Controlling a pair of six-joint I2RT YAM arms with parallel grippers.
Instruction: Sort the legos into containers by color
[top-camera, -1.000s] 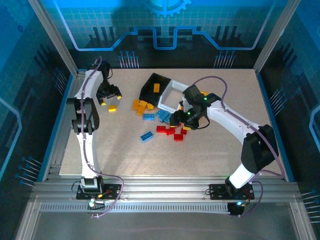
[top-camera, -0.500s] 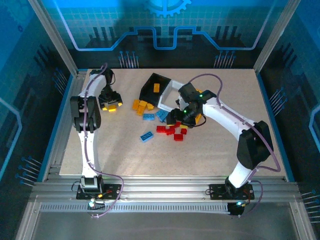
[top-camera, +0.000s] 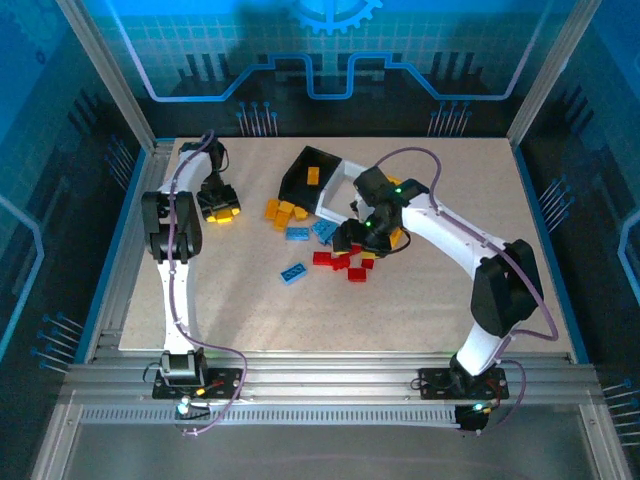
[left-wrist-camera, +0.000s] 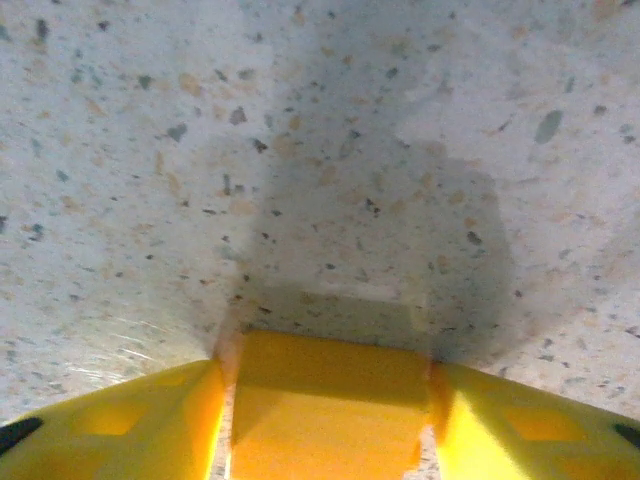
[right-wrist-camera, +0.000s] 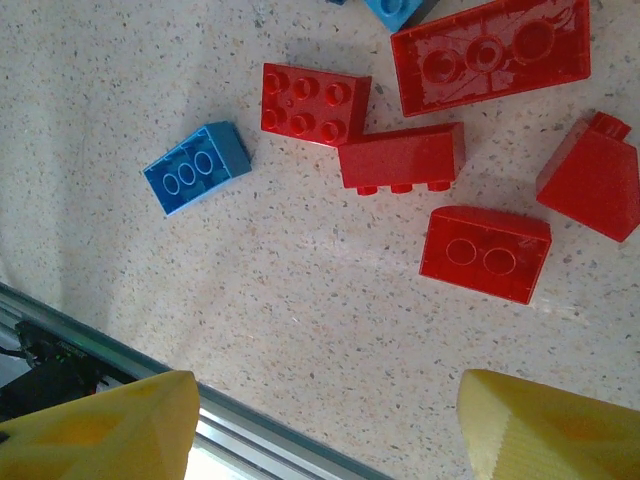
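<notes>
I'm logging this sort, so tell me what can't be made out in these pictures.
Left wrist: the yellow brick runs off the bottom edge; whether the fingers already pinch it is unclear.
Top view: the right arm covers part of the white bin.
Right wrist: a blue brick is cut by the top edge.

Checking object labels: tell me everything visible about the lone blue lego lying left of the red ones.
The blue lego is a small, glossy plastic brick. It lies loose and skewed on the speckled table, and its upward face shows three rings in a row. It sits apart from the red legos and touches only the table.
</notes>
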